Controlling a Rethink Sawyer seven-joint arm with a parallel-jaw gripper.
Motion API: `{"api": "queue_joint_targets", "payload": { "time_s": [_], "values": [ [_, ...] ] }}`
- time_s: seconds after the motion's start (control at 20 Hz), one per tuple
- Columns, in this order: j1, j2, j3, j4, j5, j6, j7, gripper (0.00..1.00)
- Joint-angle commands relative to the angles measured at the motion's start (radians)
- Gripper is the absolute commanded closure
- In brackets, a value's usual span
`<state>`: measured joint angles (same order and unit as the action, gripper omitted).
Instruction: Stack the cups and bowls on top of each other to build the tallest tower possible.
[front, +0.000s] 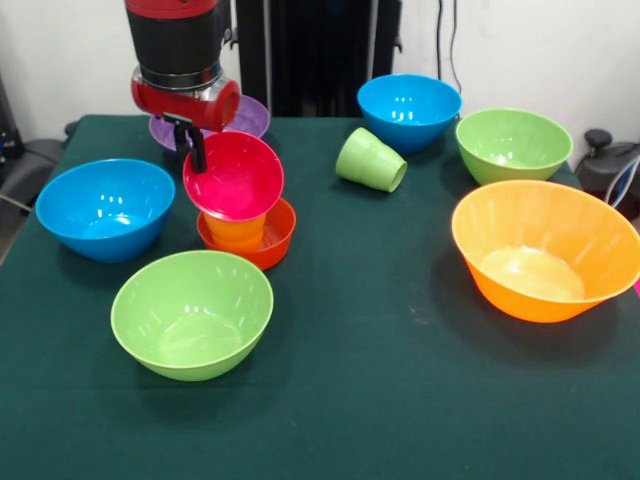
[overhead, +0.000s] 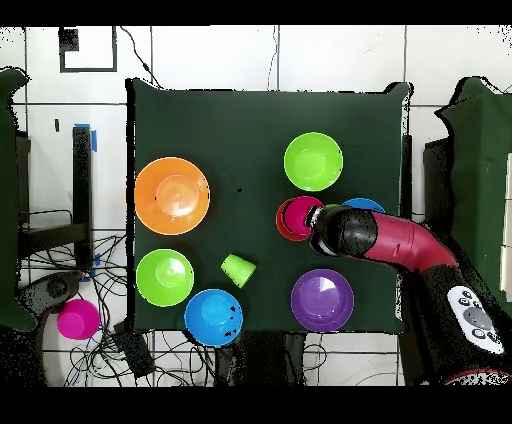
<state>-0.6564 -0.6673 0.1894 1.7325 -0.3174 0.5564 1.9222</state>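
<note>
The tower stands left of centre: a small red-orange bowl (front: 270, 243) (overhead: 282, 228), an orange cup (front: 236, 230) in it, and a magenta bowl (front: 235, 176) (overhead: 298, 214) on top, tilted towards the front. My gripper (front: 198, 160) (overhead: 318, 218) comes down at the magenta bowl's far-left rim and is shut on that rim. A light green cup (front: 371, 160) (overhead: 237, 269) lies on its side at mid table. A shallow purple bowl (front: 252, 117) (overhead: 322, 300) sits behind the gripper.
A blue bowl (front: 105, 208) and a light green bowl (front: 192, 312) (overhead: 313, 161) flank the tower. Further right are a blue bowl (front: 409, 110) (overhead: 213, 317), a green bowl (front: 513, 143) (overhead: 165, 277) and the largest orange bowl (front: 545, 250) (overhead: 172, 195).
</note>
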Motion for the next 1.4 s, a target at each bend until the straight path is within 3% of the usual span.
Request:
{"api": "queue_joint_targets", "payload": {
  "time_s": [0.05,1.4],
  "values": [
    [0.040,0.030,0.024,0.029,0.027,-0.040,0.104,1.00],
    [0.017,0.041,0.055,0.042,0.044,-0.081,0.081,1.00]
  ]
}}
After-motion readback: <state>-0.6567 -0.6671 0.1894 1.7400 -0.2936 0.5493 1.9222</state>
